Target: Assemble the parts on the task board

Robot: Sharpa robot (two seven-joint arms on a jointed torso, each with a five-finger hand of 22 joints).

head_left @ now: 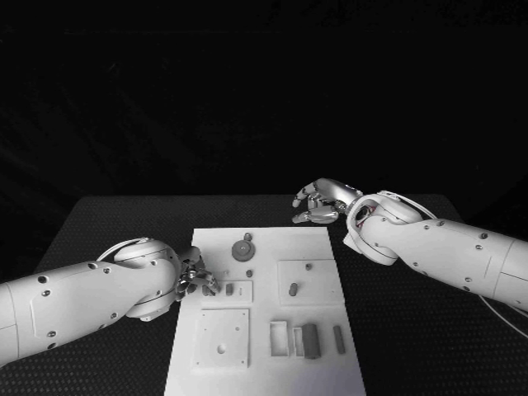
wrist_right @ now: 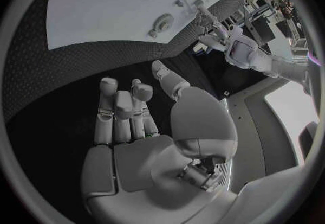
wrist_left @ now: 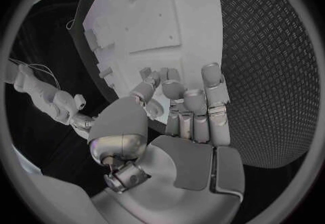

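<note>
Meanwhile left hand [head_left: 194, 280] at the white board's [head_left: 264, 375] left edge, fingers curled loosely, holding nothing, right hand [head_left: 320, 201] beyond the far edge, fingers curled, empty, grey parts [head_left: 310, 340] near right.

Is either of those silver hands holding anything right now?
No. The left hand hovers at the white task board's edge; the right hand is empty beyond it.

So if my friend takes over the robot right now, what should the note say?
Left hand: holds nothing, fingers curled at the left edge of the task board.
Right hand: holds nothing, over the table beyond the board's far right corner.
Parts: round grey gear at the far end, small peg on the right square plate, grey bars beside the near right trays.
Done: cannot tell.
Left: pick up the parts and fit them.
</note>
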